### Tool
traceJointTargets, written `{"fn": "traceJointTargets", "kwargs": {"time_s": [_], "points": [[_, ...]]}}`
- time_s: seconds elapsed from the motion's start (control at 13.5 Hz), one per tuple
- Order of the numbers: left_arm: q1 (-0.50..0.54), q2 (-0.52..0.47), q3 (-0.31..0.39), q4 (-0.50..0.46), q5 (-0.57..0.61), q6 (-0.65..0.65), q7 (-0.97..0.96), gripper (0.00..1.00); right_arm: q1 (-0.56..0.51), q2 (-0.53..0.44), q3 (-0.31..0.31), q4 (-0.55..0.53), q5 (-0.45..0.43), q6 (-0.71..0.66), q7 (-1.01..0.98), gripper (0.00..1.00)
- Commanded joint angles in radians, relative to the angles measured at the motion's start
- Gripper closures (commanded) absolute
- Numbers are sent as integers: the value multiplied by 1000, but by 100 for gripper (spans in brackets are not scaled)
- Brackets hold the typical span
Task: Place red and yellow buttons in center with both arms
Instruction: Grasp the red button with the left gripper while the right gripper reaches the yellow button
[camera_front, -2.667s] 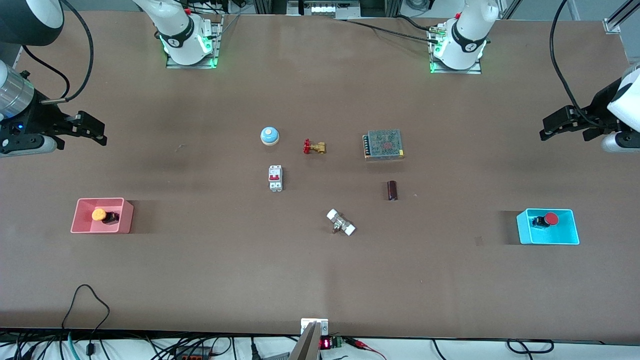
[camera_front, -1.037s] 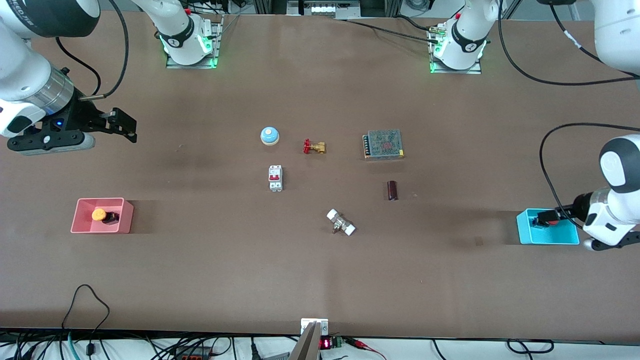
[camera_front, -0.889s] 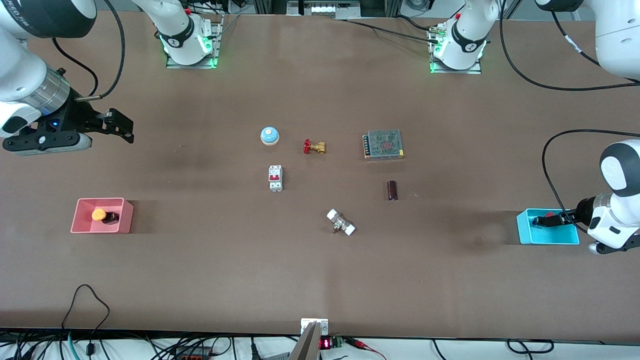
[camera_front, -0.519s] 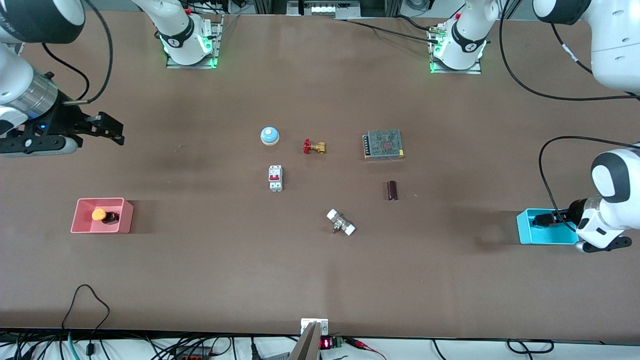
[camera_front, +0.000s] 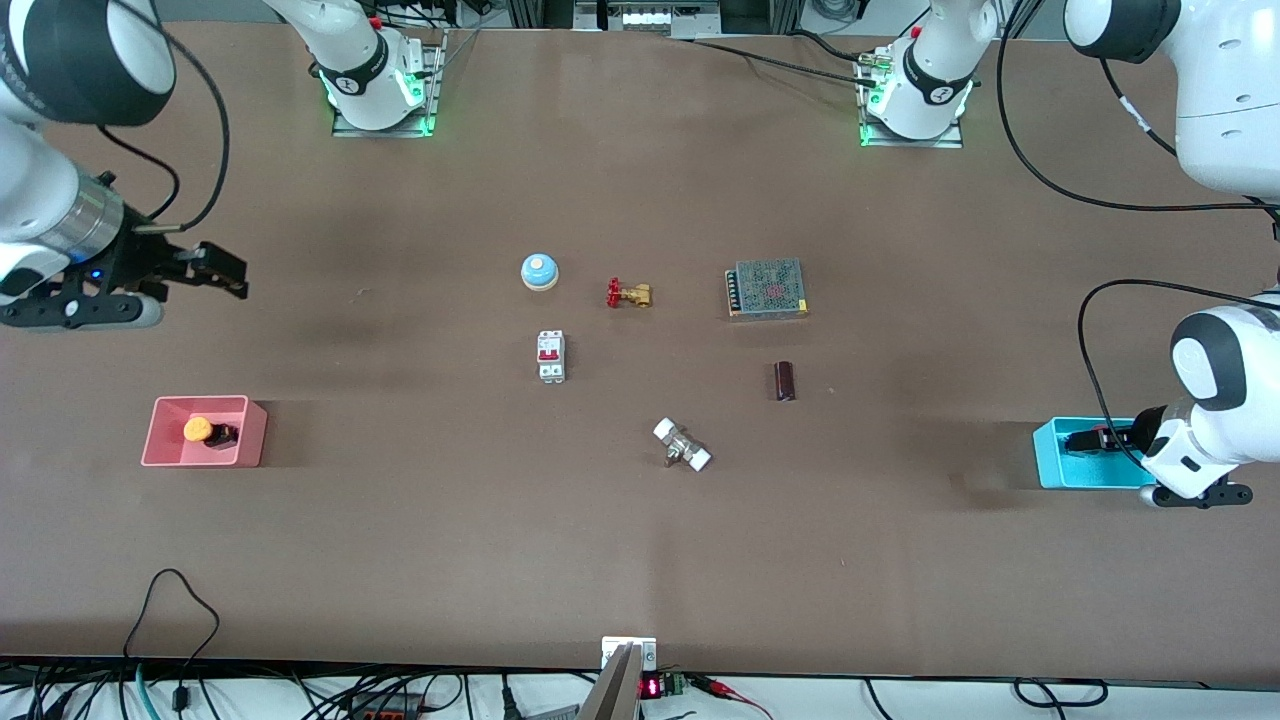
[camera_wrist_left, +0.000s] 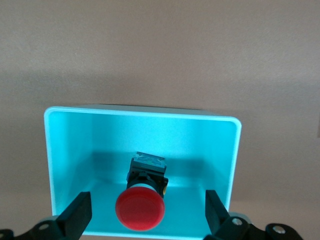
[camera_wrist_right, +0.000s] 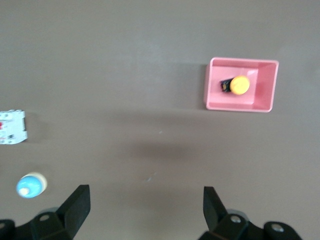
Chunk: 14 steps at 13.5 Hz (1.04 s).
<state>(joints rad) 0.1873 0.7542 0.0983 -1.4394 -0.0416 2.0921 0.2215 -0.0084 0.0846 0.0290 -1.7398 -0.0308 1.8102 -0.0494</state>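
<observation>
A: What is the hazard at the blue bin (camera_wrist_left: 232, 150)?

B: Taking the table's middle as the dial in the front view, it sits at about three o'clock, toward the left arm's end; the red button (camera_wrist_left: 142, 197) lies tipped on its side in it, cap toward the left gripper (camera_wrist_left: 146, 206); the fingers are spread wide, one to each side of the cap and not touching it; I judge the round cap could squirt out as they close, or a finger could catch the wall and drag the bin.

A: And the other one?

B: The yellow button (camera_front: 198, 430) lies on its side in the pink bin (camera_front: 160, 455) at about nine o'clock; the right gripper (camera_front: 225, 272) hangs over bare table at ten o'clock, fingers wide, nothing in them; it has the descent to make, and the bin's walls leave little room.

A: What crowds the center?

B: A white-ended fitting (camera_front: 682, 445) at five o'clock; then a dark cylinder (camera_front: 785, 381) at three and a breaker (camera_front: 551, 356) at nine; also a brass valve (camera_front: 628, 293) at twelve, a blue bell (camera_front: 539, 271) at eleven and a mesh-topped power supply (camera_front: 767, 288) at one; the bare patch between them is small; a button set down carelessly could knock the cylinder rolling.
</observation>
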Motion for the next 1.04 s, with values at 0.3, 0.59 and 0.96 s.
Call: {"fn": "traceJointTargets", "kwargs": {"time_s": [0.3,0.59,0.96], "points": [[15,13,1,1,-1,25,67,0,-142,207,-4,2,-8,311,-133,0],[18,13,-2,-12,-23,23,61,0,-171,303,-4,2,-9,443,-144,0],[15,13,-2,-15,-40,0,47,0,-208,403,-4,3,-8,592,-171,0]]}}
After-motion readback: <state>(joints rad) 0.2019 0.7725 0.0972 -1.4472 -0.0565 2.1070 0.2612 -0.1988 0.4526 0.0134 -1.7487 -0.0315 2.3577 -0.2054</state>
